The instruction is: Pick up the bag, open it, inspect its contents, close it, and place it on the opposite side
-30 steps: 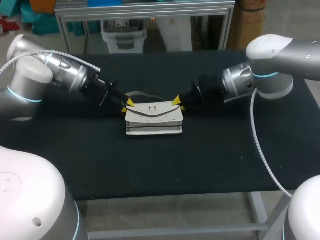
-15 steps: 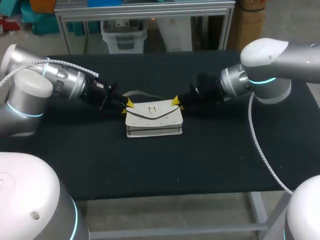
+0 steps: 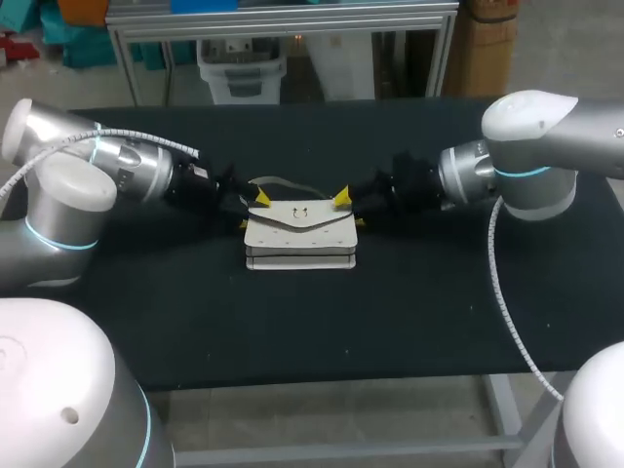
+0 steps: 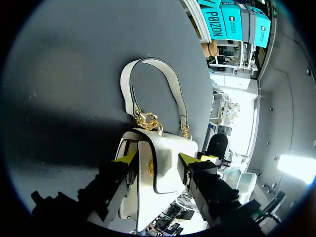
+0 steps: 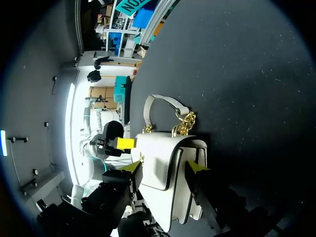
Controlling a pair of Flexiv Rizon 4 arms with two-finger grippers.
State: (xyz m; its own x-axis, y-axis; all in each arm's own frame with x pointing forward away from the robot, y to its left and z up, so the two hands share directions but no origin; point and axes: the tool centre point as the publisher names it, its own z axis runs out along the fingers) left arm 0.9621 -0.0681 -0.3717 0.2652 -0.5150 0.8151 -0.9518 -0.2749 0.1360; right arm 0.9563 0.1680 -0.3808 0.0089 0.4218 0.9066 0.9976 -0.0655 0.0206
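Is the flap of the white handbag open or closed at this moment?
Closed: the flap of the white leather handbag lies flat over its front in every view; no inside shows.

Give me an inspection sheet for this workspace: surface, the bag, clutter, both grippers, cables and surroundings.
Surface: black table, bare in front of the bag.
Job's things: white bag lies near the table's middle, flap down; its handle and gold chain lie on the table behind it.
Clutter: nothing seen.
Grippers: left gripper is at the bag's left end and right gripper is at its right end; whether either grips cannot be judged.
Cables: white cable runs along the left arm; second cable hangs from the right arm over the table.
Surroundings: nothing seen reaching over the table.
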